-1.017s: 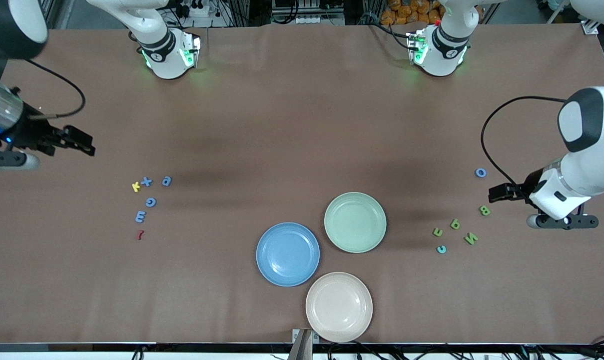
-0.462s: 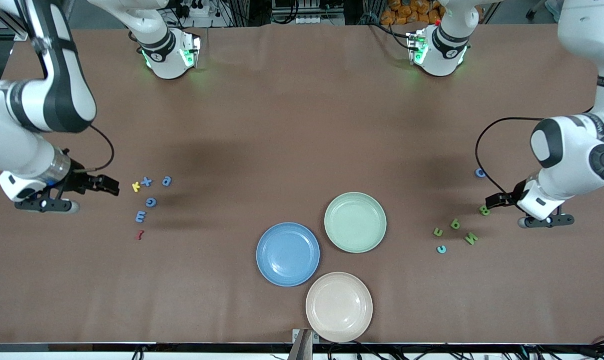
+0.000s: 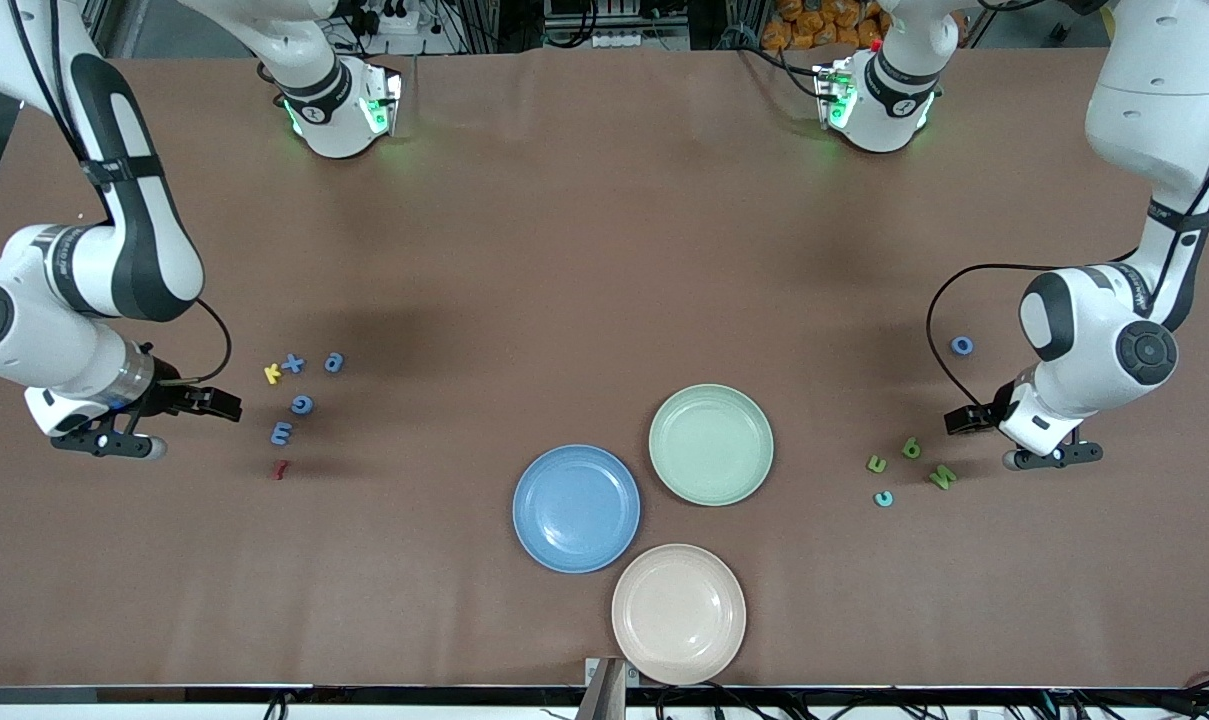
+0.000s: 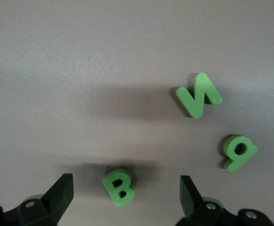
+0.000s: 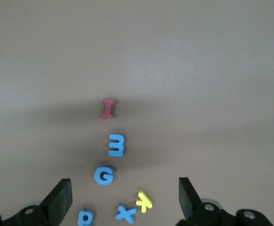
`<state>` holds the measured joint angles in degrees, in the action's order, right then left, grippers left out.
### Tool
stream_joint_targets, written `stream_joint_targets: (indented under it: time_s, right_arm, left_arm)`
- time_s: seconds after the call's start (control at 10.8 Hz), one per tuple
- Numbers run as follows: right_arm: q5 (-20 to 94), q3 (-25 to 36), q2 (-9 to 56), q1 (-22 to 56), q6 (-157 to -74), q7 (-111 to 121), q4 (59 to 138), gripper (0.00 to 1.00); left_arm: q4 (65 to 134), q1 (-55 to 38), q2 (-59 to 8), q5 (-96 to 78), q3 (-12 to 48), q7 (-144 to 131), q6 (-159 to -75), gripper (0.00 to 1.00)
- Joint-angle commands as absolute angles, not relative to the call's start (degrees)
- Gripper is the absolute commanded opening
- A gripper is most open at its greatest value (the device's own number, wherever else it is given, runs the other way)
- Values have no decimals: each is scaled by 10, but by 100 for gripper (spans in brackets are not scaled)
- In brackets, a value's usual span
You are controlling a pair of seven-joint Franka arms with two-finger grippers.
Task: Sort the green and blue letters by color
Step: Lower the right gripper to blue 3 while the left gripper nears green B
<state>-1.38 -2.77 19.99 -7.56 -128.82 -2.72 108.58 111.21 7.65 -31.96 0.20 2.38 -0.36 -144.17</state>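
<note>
Hovered wide open, empty: left gripper point(image 4: 122, 195) over chunky green foam letter B point(image 4: 118, 187), right gripper point(image 5: 122, 197) (near 4 blue foam letters point(image 5: 104, 175)).

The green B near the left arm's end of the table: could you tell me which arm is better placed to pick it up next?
The left. Its open gripper hangs right over the green B, which sits between the fingers in the left wrist view. The right gripper, also open, is over the blue letters at the right arm's end.

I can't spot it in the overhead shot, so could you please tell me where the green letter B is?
The green letter B lies under the left gripper, between its open fingers in the left wrist view, at the left arm's end of the table beside the green N.
</note>
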Motion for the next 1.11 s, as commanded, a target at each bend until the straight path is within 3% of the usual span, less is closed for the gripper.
stream_joint_targets:
  time_s: [0.0,0.55,0.74,0.92,1.02]
  right_arm:
    - [-21,-35,256,-82,-1366,-75,1077,100]
    - [-20,-35,331,-57,-1430,-165,1075,100]
    - [-20,-35,343,-55,-1432,-170,1078,100]
    - [-20,-35,358,-53,-1433,-170,1080,100]
    - [-20,-35,359,-54,-1433,-170,1085,100]
  left_arm:
    - [1126,77,-323,2,22,-14,-1468,100]
    - [1179,83,-303,3,18,-8,-1505,100]
    - [1190,85,-290,3,17,-6,-1504,89]
    - [1190,86,-290,4,17,-6,-1505,65]
    - [1188,86,-290,3,17,-6,-1505,64]
